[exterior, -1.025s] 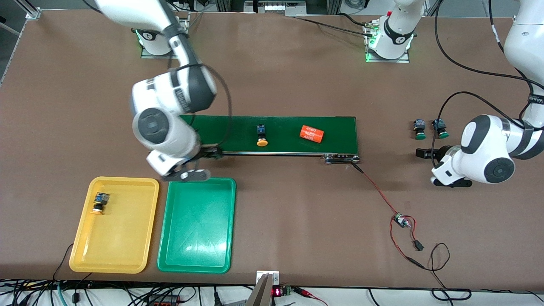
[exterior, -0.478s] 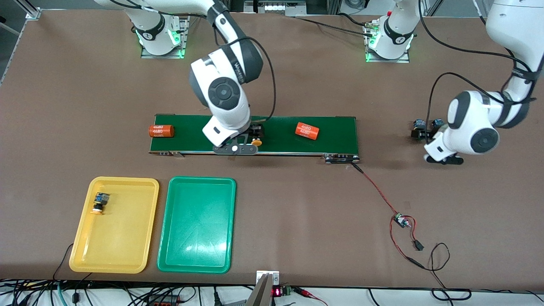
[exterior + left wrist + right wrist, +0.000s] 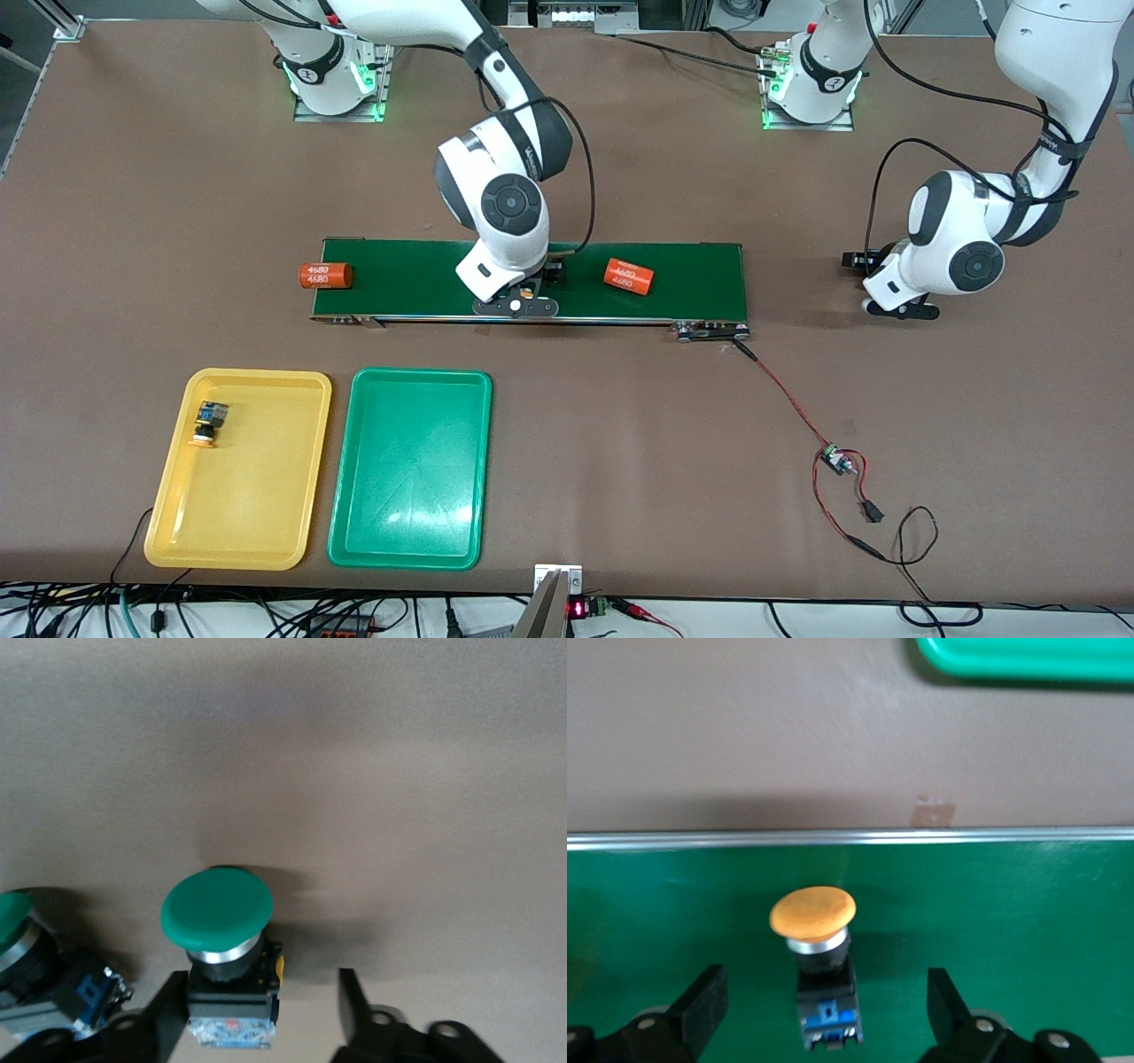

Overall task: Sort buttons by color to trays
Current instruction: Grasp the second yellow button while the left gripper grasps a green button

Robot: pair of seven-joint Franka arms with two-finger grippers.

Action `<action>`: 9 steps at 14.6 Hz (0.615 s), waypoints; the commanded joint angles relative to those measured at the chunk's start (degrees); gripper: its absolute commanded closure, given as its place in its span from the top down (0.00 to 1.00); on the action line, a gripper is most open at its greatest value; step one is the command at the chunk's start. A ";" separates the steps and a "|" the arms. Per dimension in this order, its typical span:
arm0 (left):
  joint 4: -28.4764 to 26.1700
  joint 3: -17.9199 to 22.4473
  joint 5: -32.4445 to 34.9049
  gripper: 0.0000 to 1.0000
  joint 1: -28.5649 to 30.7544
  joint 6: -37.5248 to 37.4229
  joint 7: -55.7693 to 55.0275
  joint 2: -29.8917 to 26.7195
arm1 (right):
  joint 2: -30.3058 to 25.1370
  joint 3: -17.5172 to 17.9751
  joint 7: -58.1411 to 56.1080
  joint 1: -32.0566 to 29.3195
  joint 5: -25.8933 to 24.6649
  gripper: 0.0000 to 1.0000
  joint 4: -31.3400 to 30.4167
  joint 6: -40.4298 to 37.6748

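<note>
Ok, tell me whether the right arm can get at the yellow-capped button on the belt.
Probably yes: the right gripper is open, its fingers either side of the yellow-capped button on the belt, nothing between.

Second green button (image 3: 27, 979) (crowding) beside left gripper (image 3: 257, 1019)

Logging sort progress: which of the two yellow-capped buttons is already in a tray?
The yellow-capped button lying in the yellow tray. The other one sits on the conveyor belt, between the open right gripper's fingers.

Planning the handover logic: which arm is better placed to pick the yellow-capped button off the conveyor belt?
Right. The right end effector is open with its fingers on either side of the yellow-capped button on the conveyor belt. The left end effector is at a green-capped button off the belt's end.
</note>
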 commanded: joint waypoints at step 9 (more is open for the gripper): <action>7.90 -2.72 -3.16 0.22 -4.98 -9.65 1.65 -5.59 | -2.71 -0.57 9.25 1.35 0.54 0.00 -4.99 1.31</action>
